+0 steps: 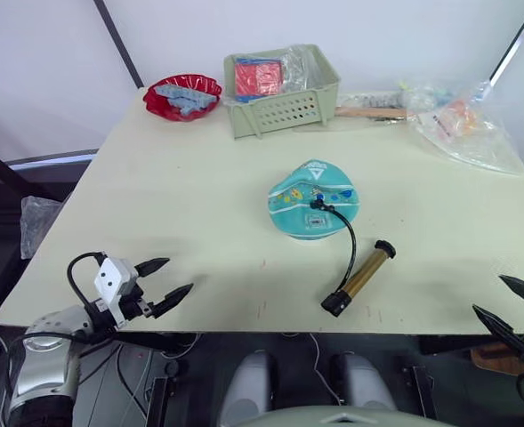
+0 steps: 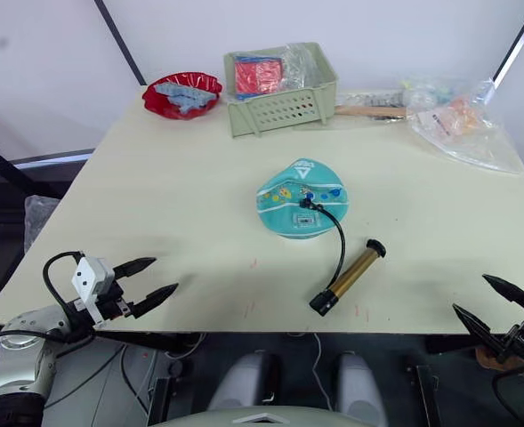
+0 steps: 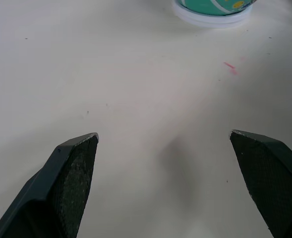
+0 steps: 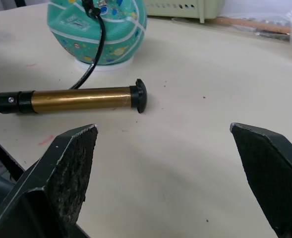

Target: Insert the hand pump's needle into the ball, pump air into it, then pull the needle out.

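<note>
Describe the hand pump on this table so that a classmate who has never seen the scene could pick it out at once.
Start at the pale table and find the teal ball near its middle. A thin black hose runs from the top of the ball toward the near edge and ends at the hand pump, which lies flat. It is the only slim gold-bronze tube with black ends.

Green basket [image 1: 284, 107], red bowl [image 1: 182, 96], plastic bags [image 1: 464, 124] along the table's [image 1: 173, 222] far edge.

Open tabletop [image 1: 181, 222] left of the ball [image 1: 313, 199]; hand pump [image 1: 359, 277] and hose across its right approach
</note>
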### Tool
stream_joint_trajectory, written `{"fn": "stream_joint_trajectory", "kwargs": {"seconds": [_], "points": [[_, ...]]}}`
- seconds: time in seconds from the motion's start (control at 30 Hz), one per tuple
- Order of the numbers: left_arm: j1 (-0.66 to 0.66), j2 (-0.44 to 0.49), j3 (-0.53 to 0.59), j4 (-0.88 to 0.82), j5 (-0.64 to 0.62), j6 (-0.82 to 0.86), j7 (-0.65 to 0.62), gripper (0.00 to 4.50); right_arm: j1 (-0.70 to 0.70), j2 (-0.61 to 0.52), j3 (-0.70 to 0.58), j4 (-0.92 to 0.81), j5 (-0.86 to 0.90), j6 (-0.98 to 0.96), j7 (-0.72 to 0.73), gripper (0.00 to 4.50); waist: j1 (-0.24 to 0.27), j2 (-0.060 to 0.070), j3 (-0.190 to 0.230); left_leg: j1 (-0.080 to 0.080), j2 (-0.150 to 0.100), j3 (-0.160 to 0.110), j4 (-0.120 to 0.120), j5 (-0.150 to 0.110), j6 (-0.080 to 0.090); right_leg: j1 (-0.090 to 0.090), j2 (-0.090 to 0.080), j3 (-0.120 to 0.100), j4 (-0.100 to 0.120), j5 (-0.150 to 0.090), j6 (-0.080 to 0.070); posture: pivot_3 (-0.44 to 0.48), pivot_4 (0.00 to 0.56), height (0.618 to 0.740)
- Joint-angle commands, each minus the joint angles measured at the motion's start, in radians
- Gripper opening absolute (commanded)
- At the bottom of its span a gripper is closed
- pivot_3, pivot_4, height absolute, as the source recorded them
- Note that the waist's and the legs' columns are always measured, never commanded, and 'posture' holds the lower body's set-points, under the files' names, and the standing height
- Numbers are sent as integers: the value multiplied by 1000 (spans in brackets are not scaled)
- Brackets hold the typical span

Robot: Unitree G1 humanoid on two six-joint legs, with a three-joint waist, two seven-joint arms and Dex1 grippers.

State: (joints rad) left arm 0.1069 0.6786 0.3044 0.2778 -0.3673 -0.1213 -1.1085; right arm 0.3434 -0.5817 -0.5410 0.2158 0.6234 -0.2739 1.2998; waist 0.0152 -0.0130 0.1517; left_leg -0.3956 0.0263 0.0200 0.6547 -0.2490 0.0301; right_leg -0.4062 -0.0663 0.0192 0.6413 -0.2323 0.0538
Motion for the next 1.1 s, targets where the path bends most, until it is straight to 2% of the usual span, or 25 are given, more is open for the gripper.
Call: {"fn": "stream_joint_trajectory", "kwargs": {"seconds": [0.03,0.3,0.53,0.7,0.83,1.1], "points": [[18,12,-17,-56,12,-44,-17,4468,30,-1,6,-63,32,47,7,4500,-1,0,0,0,0,0,0,0,0,0,0,0,0,0,0,0,150,738],[36,14,-129,-306,0,91,-4,4468,85,-11,22,-211,99,139,51,4500,-2,0,0,-1,0,1,0,0,0,-1,-1,1,0,0,0,0,150,738],[-45,10,-271,-524,-4,314,37,4468,100,-24,19,-290,117,163,107,4500,-1,0,0,-1,-1,0,0,0,0,-1,0,1,0,0,0,0,150,738],[-147,-22,-389,-570,22,424,68,4468,77,-39,3,-308,114,155,115,4500,-3,0,0,-1,-3,0,0,0,0,-1,3,1,0,0,1,0,150,738],[-271,-118,-527,-577,73,488,128,4468,74,-56,-3,-336,115,154,124,4500,3,0,0,-1,-3,1,0,0,0,0,4,1,0,0,0,0,150,738],[-420,-212,-669,-527,161,600,199,4468,73,-42,15,-363,102,147,118,4500,-3,-2,1,-1,-4,0,3,0,0,2,5,0,1,0,0,0,150,738]]}}
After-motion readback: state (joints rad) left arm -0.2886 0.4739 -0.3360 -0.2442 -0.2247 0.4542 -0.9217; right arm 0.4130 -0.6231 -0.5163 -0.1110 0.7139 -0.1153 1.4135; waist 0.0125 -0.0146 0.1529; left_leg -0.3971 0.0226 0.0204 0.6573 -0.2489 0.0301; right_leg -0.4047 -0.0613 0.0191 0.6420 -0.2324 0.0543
